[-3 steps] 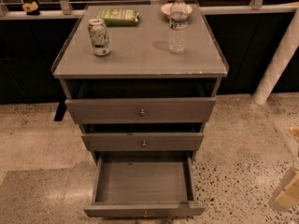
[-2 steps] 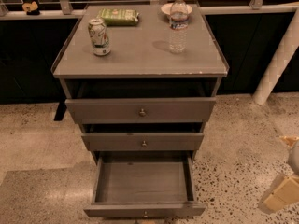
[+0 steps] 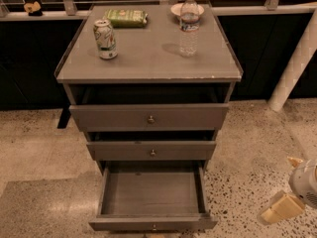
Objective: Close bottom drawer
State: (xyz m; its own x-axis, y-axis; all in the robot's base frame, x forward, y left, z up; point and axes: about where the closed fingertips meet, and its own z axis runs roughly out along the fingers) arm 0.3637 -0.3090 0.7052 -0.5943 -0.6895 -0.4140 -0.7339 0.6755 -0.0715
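Camera view looks down on the bottom drawer, which stands pulled far out of the grey cabinet, its box floor in plain sight and its thin front panel close to the lower edge of the frame. A small round knob sits at the middle of that panel.

The gripper is off to the right of the drawer, well apart from it and touching nothing, partly cut by the right edge of the frame. Its two tan fingers are spread with floor showing between them, and they hold nothing. The lower finger points toward the drawer's front right corner, at about the height of the front panel.

Between that corner and the gripper lies bare speckled floor, and more bare floor runs along the drawer's left side.

Above the bottom drawer, the middle drawer and the top drawer each stand out a little, with dark gaps over their fronts.

On the cabinet top a soda can stands upright near the left, a green packet lies behind it, and a water bottle stands toward the right in front of a small dish. A white post slants down to the floor at the far right.
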